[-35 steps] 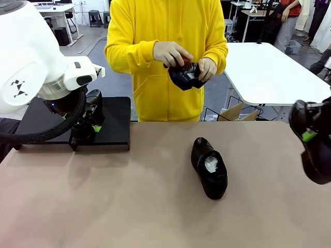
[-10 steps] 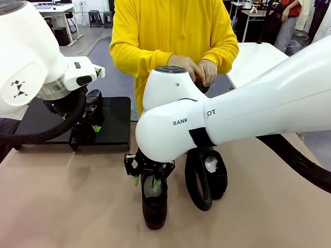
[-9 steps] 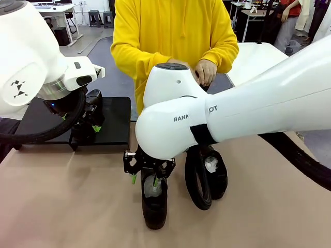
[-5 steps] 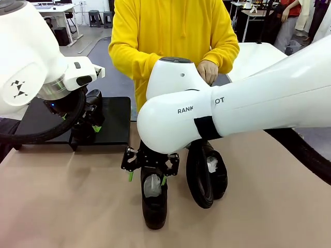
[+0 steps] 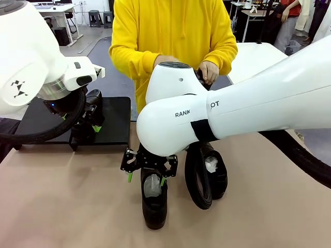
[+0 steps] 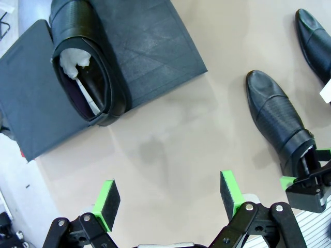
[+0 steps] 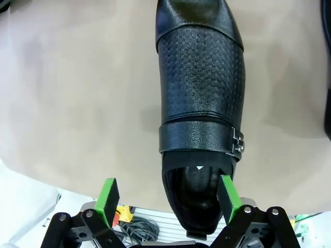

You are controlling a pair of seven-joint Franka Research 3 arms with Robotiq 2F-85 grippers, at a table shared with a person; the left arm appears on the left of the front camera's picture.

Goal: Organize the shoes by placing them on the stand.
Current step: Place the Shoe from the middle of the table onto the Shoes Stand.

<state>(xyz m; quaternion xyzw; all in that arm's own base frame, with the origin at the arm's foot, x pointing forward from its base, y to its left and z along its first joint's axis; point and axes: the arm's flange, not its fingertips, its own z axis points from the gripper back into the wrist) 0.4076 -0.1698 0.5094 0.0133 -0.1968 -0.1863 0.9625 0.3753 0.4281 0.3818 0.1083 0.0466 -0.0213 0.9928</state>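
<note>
Black shoe lies on the tabletop near the stand, right end effector spread loose around its heel; left end effector, also spread, hovers by another shoe on the stand.

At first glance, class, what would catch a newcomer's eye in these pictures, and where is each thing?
The big white right arm stretches across the front view, its open end effector hanging over the heel of a glossy black shoe at the near middle of the table. Behind it stands a person in a bright yellow hoodie; at the far left, another shoe sits on the black stand.
</note>
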